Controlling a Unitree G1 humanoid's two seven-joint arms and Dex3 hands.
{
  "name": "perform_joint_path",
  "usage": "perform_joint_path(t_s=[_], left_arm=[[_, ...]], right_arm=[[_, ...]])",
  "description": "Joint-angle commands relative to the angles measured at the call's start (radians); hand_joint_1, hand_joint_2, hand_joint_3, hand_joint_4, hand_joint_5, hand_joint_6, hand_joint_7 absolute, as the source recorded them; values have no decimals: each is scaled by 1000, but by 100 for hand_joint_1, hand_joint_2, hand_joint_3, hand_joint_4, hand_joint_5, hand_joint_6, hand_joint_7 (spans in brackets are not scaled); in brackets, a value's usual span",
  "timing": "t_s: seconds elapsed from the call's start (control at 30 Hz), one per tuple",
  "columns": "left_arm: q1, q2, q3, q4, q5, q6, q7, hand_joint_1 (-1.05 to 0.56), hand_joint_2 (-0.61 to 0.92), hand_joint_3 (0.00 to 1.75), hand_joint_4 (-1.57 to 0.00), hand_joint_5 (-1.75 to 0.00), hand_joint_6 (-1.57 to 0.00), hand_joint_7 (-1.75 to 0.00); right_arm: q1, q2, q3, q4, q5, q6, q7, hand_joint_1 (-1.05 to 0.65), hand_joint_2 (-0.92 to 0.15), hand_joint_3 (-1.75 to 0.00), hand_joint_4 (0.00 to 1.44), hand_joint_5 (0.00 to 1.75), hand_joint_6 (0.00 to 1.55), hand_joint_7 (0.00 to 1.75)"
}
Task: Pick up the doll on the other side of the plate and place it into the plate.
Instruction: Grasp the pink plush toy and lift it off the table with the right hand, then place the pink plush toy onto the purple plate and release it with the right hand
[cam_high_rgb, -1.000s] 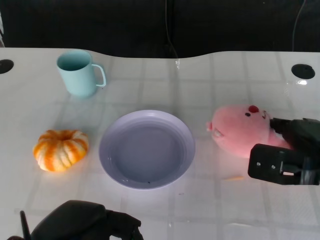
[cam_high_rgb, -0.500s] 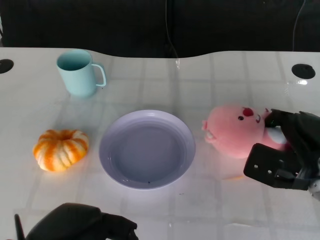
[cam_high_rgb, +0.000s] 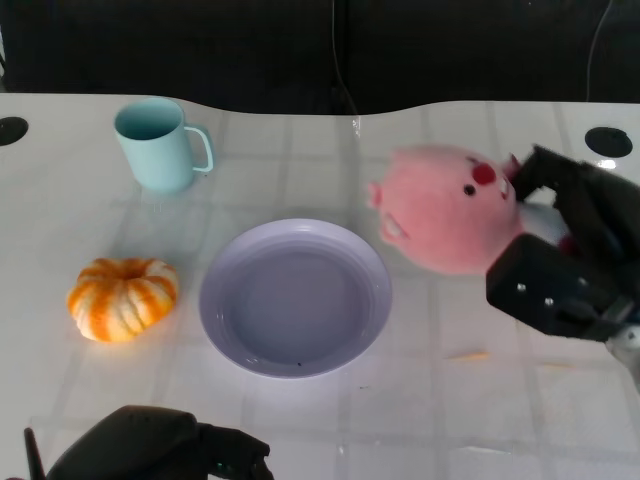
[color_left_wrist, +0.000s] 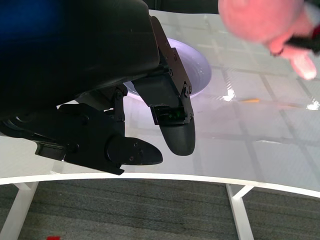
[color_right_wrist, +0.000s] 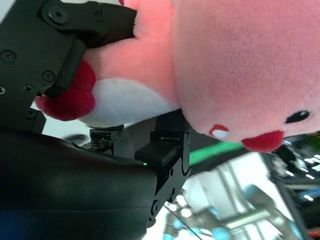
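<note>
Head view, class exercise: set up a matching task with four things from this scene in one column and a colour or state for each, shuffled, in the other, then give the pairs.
Things:
1. doll
2. plate
3. mug
4. pumpkin

States:
A. orange and white striped, left of the plate
B. pink, held by the right hand
C. lavender, holding nothing
D. pale teal, standing upright

Pairs: 1-B, 2-C, 3-D, 4-A

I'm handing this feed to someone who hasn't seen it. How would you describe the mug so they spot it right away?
Start at the lavender plate in the middle of the white table. Look to the far left, beyond the orange pumpkin: the mug stands there upright. It is the only pale teal thing in view, open-topped, its handle facing the plate's side.
</note>
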Motion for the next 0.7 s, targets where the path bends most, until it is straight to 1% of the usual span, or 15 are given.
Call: perform_joint_path(t_s=[0.03, 0.1, 0.17, 0.27, 0.37, 0.47, 0.57, 0.6, 0.7], left_arm=[[-16, 15, -4, 20, 4, -11, -1, -19, 92, 26, -72, -121, -87, -60], [-19, 14, -6, 23, 8, -8, -3, -19, 92, 26, -72, -121, -87, -60], [-19, 15, -6, 25, 9, -13, 0, -18, 92, 26, -73, -120, -87, -61], [-15, 15, -7, 17, 12, -14, -1, -18, 92, 26, -72, -125, -87, -60], [-12, 15, -9, 13, 12, -16, -1, -18, 92, 26, -72, -123, -88, -58], [-5, 11, -14, 8, 21, -18, 4, -18, 92, 26, -75, -122, -88, -58], [1, 7, -21, -4, 31, -24, 9, -18, 92, 21, -73, -130, -91, -55], [5, 4, -24, -7, 33, -26, 10, -17, 92, 20, -73, -131, -91, -55], [14, -3, -35, -14, 38, -28, 15, -16, 92, 20, -73, -126, -92, -53]], right_arm=[[-24, 15, -10, -58, 22, -4, 37, -16, -28, -144, 93, 175, 80, 175], [-30, 32, -2, -74, 15, 6, 50, -16, -31, -138, 93, 175, 80, 175], [-38, 50, 4, -86, 15, 10, 67, -17, -32, -137, 93, 175, 80, 175], [-56, 89, 24, -108, 5, 27, 94, -15, -31, -136, 96, 175, 80, 175], [-81, 127, 53, -108, -17, 51, 115, -16, -31, -134, 96, 175, 79, 175], [-110, 170, 93, -81, -41, 70, 124, -18, -33, -132, 94, 175, 79, 175], [-137, 206, 132, -26, -62, 52, 115, -20, -33, -131, 92, 175, 76, 174], [-144, 221, 139, -10, -60, 57, 117, -20, -34, -128, 92, 175, 76, 174], [-161, 251, 152, 35, -61, 57, 110, -18, -34, -126, 93, 175, 77, 175]])
